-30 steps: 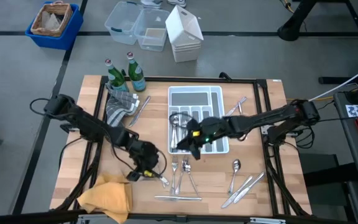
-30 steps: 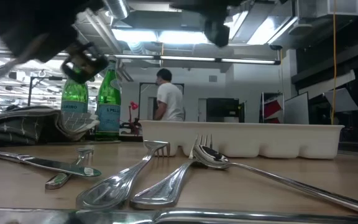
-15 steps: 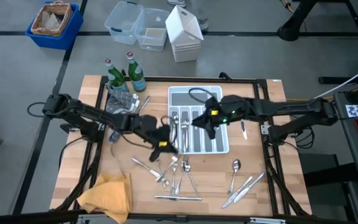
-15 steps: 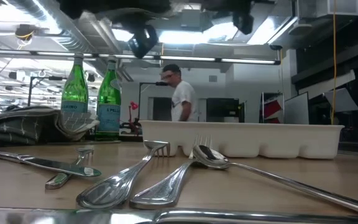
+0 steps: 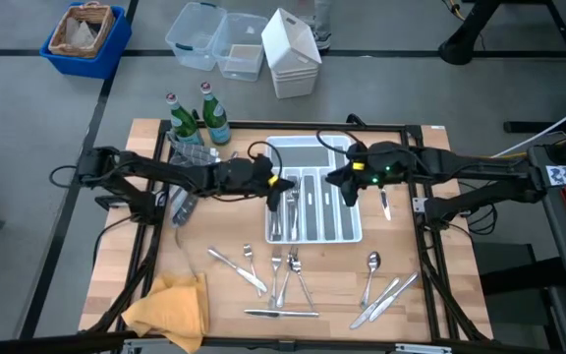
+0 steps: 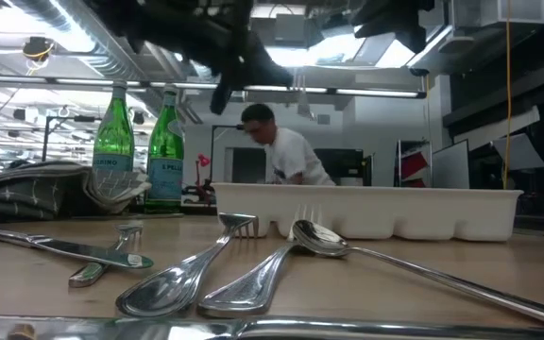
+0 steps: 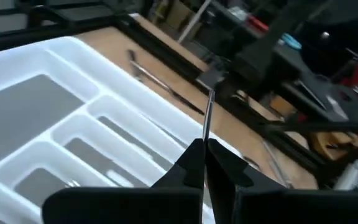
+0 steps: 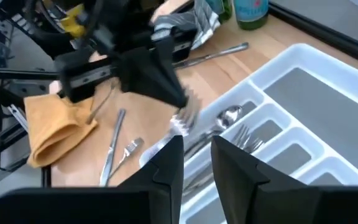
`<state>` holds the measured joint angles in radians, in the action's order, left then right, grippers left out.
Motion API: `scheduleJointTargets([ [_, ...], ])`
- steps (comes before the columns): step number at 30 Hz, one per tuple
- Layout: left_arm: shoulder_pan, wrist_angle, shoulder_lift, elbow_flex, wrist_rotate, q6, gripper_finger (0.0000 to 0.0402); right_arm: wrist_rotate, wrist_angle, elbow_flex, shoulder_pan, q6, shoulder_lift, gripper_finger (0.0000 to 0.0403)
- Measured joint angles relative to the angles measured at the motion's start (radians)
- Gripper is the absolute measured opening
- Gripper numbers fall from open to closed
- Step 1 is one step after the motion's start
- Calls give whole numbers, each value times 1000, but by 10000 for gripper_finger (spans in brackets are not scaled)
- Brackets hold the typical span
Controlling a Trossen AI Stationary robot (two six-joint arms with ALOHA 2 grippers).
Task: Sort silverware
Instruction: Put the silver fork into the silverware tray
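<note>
Mostly the silverware (image 5: 285, 278) lies loose on the near part of the wooden worktop (image 5: 224, 305), with forks, spoons and knives scattered below the white tray (image 5: 351, 233); a few more pieces already rest in the tray's long slots, seen in the right wrist view as a spoon (image 8: 227, 114) and a fork (image 8: 246, 134) lying side by side in neighbouring slots. One thin piece (image 7: 207, 114) stands up between the fingers of the left tool (image 5: 281, 193), which is pinched narrow on it and hangs over the left side of the tray. At the tray's opposite, right side the right tool (image 5: 345, 182) hovers above the slots; its fingers (image 8: 166, 163) stand a little apart and nothing can be seen between them. A single knife (image 5: 384, 204) lies just right of the tray, apart from the rest. From table height a spoon (image 6: 317, 239) and a fork (image 6: 235, 225) lie close in front of the tray wall. Two green bottles (image 5: 193, 115) stand at the far left corner, beside a grey cloth (image 5: 187, 169), and a yellow cloth (image 5: 170, 307) lies at the near left edge. Beyond the worktop a person (image 6: 286, 154) in a white shirt stands in the room.
</note>
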<state>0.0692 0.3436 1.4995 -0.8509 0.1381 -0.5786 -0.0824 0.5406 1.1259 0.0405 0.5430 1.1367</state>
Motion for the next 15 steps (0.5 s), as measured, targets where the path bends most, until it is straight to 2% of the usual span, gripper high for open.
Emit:
scheduleJointTargets([
  [15, 104, 11, 254, 0, 2, -128, 0, 30, 55, 0, -1, 2, 1, 85],
])
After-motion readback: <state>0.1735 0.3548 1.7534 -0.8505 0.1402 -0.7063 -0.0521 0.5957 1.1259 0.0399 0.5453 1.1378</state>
